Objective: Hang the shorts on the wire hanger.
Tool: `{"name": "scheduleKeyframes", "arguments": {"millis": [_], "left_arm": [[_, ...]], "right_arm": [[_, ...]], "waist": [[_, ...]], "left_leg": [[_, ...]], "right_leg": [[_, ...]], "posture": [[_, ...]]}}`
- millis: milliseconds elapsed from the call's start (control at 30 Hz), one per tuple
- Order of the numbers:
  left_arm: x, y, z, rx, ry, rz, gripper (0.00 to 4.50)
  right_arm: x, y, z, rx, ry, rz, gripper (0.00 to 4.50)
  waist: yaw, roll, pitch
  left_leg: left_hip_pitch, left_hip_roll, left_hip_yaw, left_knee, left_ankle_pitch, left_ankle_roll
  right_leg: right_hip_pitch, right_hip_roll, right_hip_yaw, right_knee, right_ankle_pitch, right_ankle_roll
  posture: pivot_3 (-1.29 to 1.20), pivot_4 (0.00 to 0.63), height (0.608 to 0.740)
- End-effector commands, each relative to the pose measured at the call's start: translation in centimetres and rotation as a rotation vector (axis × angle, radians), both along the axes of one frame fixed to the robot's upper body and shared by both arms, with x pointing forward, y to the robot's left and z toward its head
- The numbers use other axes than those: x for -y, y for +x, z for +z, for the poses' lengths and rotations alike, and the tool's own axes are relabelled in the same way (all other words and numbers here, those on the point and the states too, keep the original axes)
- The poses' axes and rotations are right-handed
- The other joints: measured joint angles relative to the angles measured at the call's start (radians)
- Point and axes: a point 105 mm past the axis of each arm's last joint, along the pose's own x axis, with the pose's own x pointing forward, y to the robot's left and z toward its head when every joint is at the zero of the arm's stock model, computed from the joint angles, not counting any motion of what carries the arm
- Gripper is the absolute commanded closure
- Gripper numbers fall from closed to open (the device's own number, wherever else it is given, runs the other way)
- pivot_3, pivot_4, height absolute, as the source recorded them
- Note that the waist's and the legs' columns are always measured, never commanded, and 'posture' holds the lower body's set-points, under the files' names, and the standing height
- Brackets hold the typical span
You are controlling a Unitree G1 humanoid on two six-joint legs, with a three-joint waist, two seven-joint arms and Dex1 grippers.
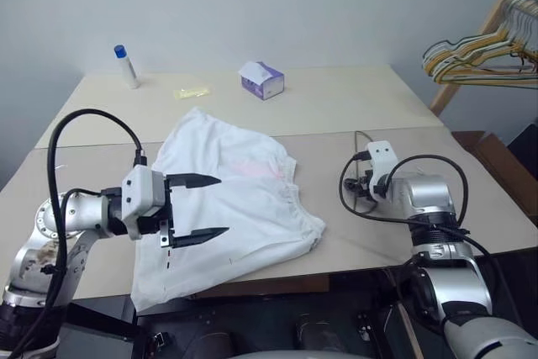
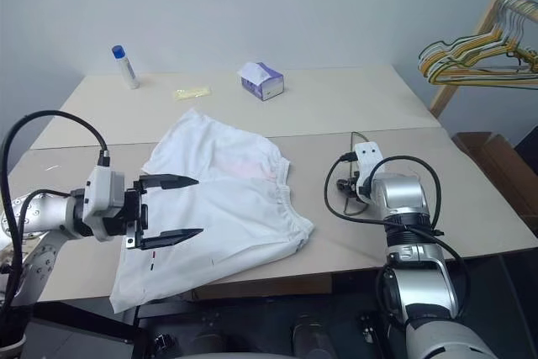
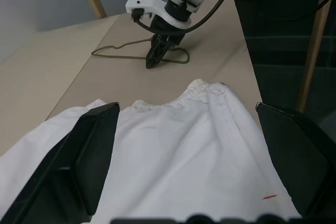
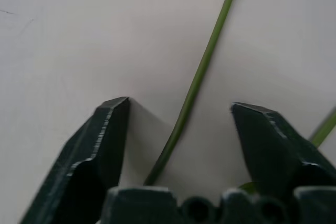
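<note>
The white shorts (image 1: 244, 208) lie spread flat on the table, waistband toward the right and one leg reaching the near edge. My left gripper (image 1: 224, 205) hovers open well above their near left part, pointing right, with nothing between its fingers. The wire hanger (image 4: 198, 77) lies flat on the table to the right of the shorts. My right gripper (image 4: 179, 103) points down at it, jaws apart on either side of one thin wire strand and not touching it. In the left wrist view, the right gripper (image 3: 152, 61) meets the hanger (image 3: 121, 56) beyond the waistband.
A purple and white tissue box (image 1: 262, 80), a yellow packet (image 1: 192, 91) and a white bottle with a blue cap (image 1: 125, 66) sit on the far table. A wooden rack with several coloured hangers (image 1: 483, 50) stands at the back right. The table's near edge (image 1: 370, 260) runs under the shorts' near left corner, which hangs over it.
</note>
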Motion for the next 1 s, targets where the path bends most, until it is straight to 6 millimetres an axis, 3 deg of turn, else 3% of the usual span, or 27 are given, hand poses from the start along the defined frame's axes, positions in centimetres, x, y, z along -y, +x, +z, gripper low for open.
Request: {"name": "scheduleKeyframes", "arguments": {"millis": [33,233,400,533,667,767,1000], "left_arm": [[0.4,-0.2,0.6,0.036,0.001,-0.013,0.00],[0.6,-0.1,0.5,0.031,-0.001,-0.020,0.00],[0.7,0.0,0.6,0.033,-0.002,-0.017,0.00],[0.7,0.9,0.6,0.026,-0.015,0.028,0.00],[0.7,4.2,0.5,-0.062,-0.074,0.242,0.00],[0.8,7.1,1.6,-0.206,-0.308,0.392,0.00],[3.2,8.7,5.8,-0.488,-0.833,0.312,0.00]], "right_arm": [[-0.2,-0.9,-1.5,-0.060,0.021,-0.008,2.28],[-0.2,-1.5,-2.5,-0.089,-0.028,0.009,4.46],[0.7,-1.8,-2.7,-0.089,-0.084,0.007,4.49],[1.0,-1.0,-1.1,0.004,-0.106,0.000,4.49],[0.4,0.2,3.3,0.212,-0.124,0.030,4.49],[-1.1,0.3,7.2,0.376,-0.124,0.120,4.49],[-6.5,-2.2,13.1,0.711,-0.122,0.451,4.49]], "waist": [[0.000,-0.001,-0.001],[-0.003,-0.004,-0.004],[0.000,-0.005,-0.006],[0.003,-0.006,-0.007],[0.004,-0.006,-0.007],[0.004,-0.001,-0.004],[0.001,0.000,-0.004]], "left_leg": [[0.000,0.000,0.000,0.000,0.000,0.000],[0.001,0.001,0.000,0.000,0.000,0.000],[0.001,0.002,0.000,0.000,0.000,0.000],[0.001,0.002,-0.001,0.000,0.000,0.000],[0.000,0.002,-0.001,0.000,0.000,0.000],[-0.001,0.002,-0.002,0.000,0.000,0.000],[-0.003,0.002,-0.005,0.000,0.000,0.001]], "right_leg": [[0.000,0.000,0.000,0.000,0.000,0.000],[0.001,0.001,0.000,0.000,0.000,0.000],[0.001,0.002,0.000,0.000,0.000,-0.001],[0.001,0.003,0.000,0.000,0.000,-0.001],[0.001,0.003,0.000,-0.001,0.000,0.000],[0.000,0.003,0.000,-0.001,0.001,0.000],[-0.002,0.004,0.001,-0.002,0.001,0.001]], "posture": [[0.01,0.000,0.740],[0.01,0.000,0.740],[0.01,0.000,0.740],[0.00,0.000,0.740],[0.00,0.000,0.740],[0.00,0.000,0.740],[-0.01,0.000,0.740]]}}
